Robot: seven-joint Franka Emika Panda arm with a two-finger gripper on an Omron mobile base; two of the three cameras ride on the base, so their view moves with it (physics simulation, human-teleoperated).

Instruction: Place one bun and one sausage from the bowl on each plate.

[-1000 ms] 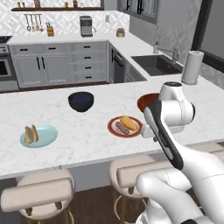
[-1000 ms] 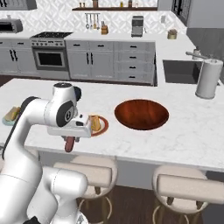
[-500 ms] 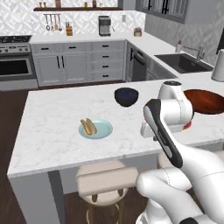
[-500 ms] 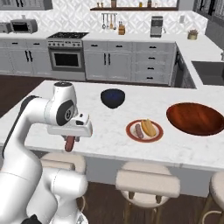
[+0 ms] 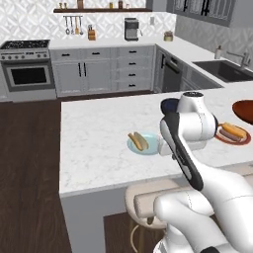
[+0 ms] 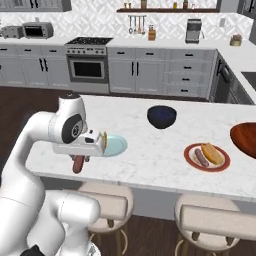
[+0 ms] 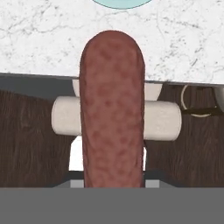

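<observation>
Right base view: the gripper (image 6: 78, 161) is clamped on a reddish-brown sausage (image 6: 78, 163) that is held level, long axis front to back, at the counter's near edge beside the pale blue-green plate (image 6: 114, 145). The left base view best reveals the tan bun (image 5: 139, 141) on that plate. Hand view: the sausage runs lengthwise up the centre.

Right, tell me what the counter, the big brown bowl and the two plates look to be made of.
Counter: seems polished marble or a stone lookalike, white with grey veins.
Big brown bowl: likely wood, reddish-brown with a soft sheen.
Pale blue-green plate: probably glazed ceramic, one plain smooth colour.
Red-rimmed plate: also looks like glazed ceramic, cream centre; since it is rendered, plastic cannot be ruled out.
</observation>
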